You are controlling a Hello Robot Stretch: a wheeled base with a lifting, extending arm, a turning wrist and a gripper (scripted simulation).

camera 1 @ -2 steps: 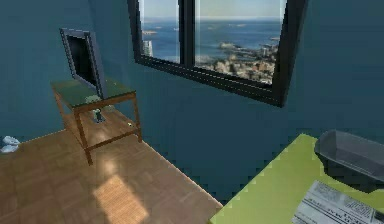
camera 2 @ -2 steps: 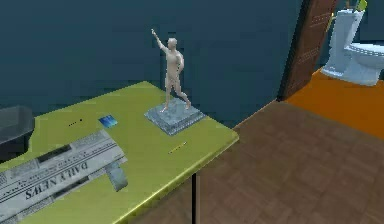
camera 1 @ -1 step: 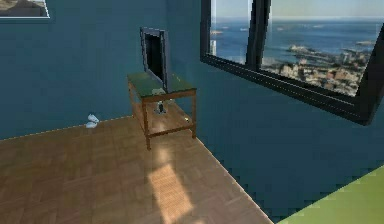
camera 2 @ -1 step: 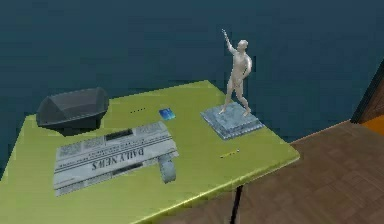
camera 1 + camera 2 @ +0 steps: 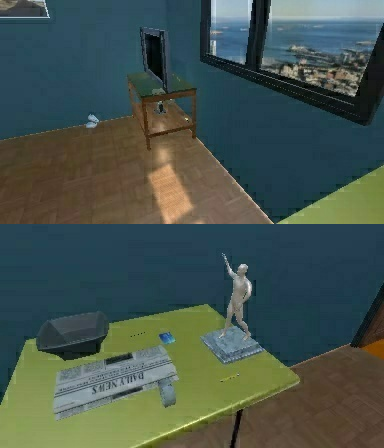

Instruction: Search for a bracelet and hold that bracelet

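If this grey band (image 5: 167, 395) is the bracelet, we judge it light, stiff, taken by its rim; fingers' state we cannot tell.

Wall picture (image 5: 22, 8) cut by top edge; white floor blob (image 5: 92, 121) unidentifiable.

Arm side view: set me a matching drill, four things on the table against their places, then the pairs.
Things: 1 statue; 2 newspaper; 3 dark box; 4 small blue thing.
Places on the table: A far left corner; B near side, left; C right end; D middle, between box and statue.
Pairs: 1-C; 2-B; 3-A; 4-D.
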